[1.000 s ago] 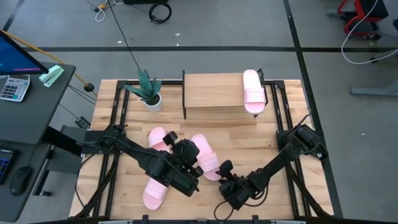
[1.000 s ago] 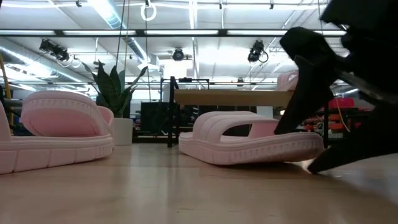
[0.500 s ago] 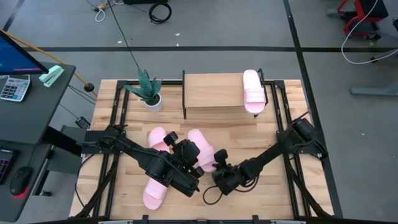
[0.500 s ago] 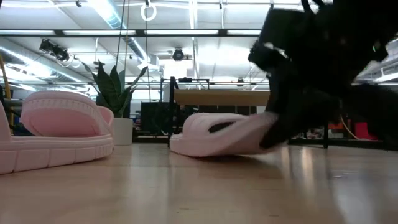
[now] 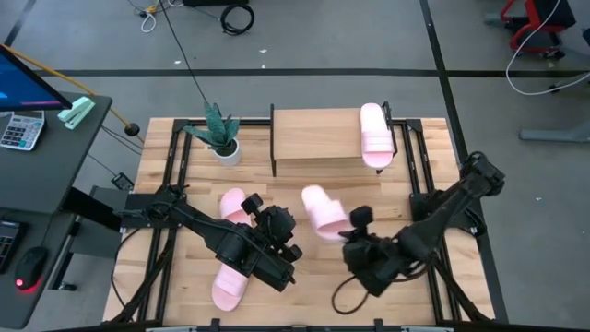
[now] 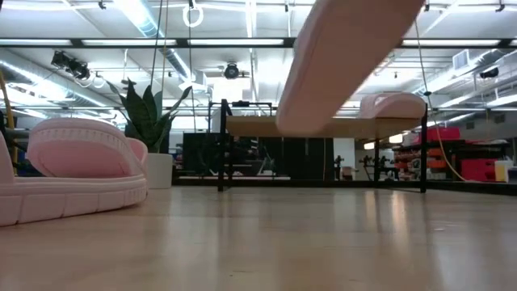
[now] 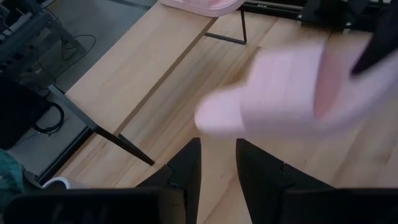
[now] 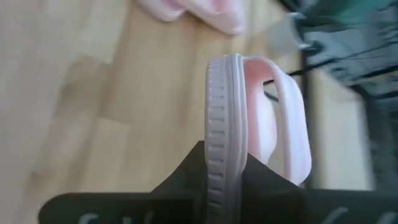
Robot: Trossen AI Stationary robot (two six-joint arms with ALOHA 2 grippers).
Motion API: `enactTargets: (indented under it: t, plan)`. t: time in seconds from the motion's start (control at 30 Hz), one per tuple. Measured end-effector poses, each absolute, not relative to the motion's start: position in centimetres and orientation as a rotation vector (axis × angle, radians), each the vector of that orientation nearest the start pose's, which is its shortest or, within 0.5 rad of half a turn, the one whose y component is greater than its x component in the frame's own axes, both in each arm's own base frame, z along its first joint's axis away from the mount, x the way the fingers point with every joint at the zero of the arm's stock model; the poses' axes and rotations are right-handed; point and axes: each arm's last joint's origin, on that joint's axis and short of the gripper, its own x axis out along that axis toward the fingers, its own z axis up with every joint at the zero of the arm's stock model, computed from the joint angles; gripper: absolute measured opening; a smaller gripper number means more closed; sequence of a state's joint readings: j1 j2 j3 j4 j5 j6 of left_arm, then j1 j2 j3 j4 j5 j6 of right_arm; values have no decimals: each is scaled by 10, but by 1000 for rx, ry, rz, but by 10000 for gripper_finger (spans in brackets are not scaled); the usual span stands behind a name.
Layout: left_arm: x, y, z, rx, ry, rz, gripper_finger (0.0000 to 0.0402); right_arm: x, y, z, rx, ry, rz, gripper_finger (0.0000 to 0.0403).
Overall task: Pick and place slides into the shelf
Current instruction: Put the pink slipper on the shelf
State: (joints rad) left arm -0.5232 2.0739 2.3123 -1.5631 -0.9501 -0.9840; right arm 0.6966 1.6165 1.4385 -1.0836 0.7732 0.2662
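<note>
Right gripper (image 5: 354, 231) now clenching a sandal (image 5: 324, 211) lifted off the table (image 5: 387, 189), left gripper (image 5: 277, 242) idling beside it, fingers slightly parted

Right gripper (image 5: 353, 224) raised over mid-table, jaws clamped on something; left gripper (image 5: 277, 242) higher beside it, jaws apart.

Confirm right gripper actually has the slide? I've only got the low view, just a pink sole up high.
Observer: Yes. In the right wrist view the right gripper is shut on the lifted slide, pinching its sole edge.
Operator: Where is it relative to the shelf?
Observer: From above, the lifted slide hangs short of the shelf, not over it.
Operator: Anything shelved yet?
Observer: One slide lies at the shelf's right end.
</note>
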Motion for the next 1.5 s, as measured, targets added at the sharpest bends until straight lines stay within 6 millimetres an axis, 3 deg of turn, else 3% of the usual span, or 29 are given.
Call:
enactTargets:
  t: [0.13, 0.27, 0.57, 0.73, 1.0, 1.23, 1.5]
  plan:
    - [351, -175, 369, -8, 673, 763, 105, 237, 176, 330, -661, 894, -270, 37]
    - [351, -175, 369, -14, 670, 766, 103, 232, 156, 351, -719, 872, -396, 37]
    - [350, -173, 371, -25, 664, 770, 103, 236, 87, 372, -718, 938, -608, 37]
    - [343, -163, 385, -55, 641, 775, 101, 232, 47, 385, -710, 1010, -650, 37]
    - [318, -130, 426, -27, 571, 790, 95, 230, -8, 406, -601, 1007, -513, 37]
    - [290, -95, 462, 21, 522, 822, 82, 229, -54, 403, -500, 1089, -470, 37]
    - [280, -68, 475, 50, 526, 867, 79, 230, -78, 404, -373, 1032, -454, 37]
